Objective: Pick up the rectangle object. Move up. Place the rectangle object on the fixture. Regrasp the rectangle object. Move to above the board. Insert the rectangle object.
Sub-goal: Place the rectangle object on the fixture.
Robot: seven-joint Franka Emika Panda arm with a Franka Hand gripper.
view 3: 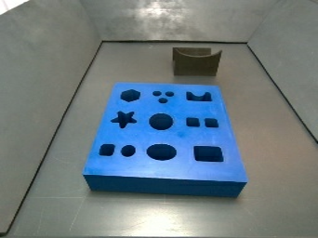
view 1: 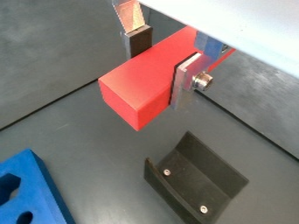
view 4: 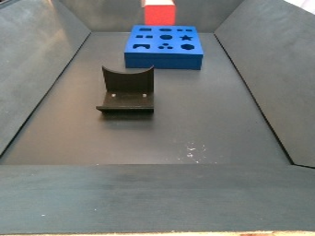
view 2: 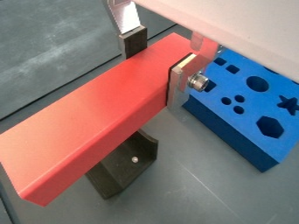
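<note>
My gripper (view 1: 162, 66) is shut on the red rectangle object (view 1: 135, 92), with a dark pad on each long side. In both wrist views the block hangs in the air above the floor, one end sticking out far past the fingers (view 2: 181, 83). The dark fixture (view 2: 122, 166) stands on the floor below the block and apart from it. In a side view only the red block (view 4: 157, 13) shows, at the top edge, high above the fixture (view 4: 125, 90) and the blue board (view 4: 167, 46). The gripper and block are out of view where the board (view 3: 162, 130) lies mid-floor.
Grey walls slope down around the dark floor on all sides (view 3: 50, 112). The fixture (view 3: 196, 60) stands near one end wall. The board's holes, among them a star (view 3: 122, 118) and circles, all show dark.
</note>
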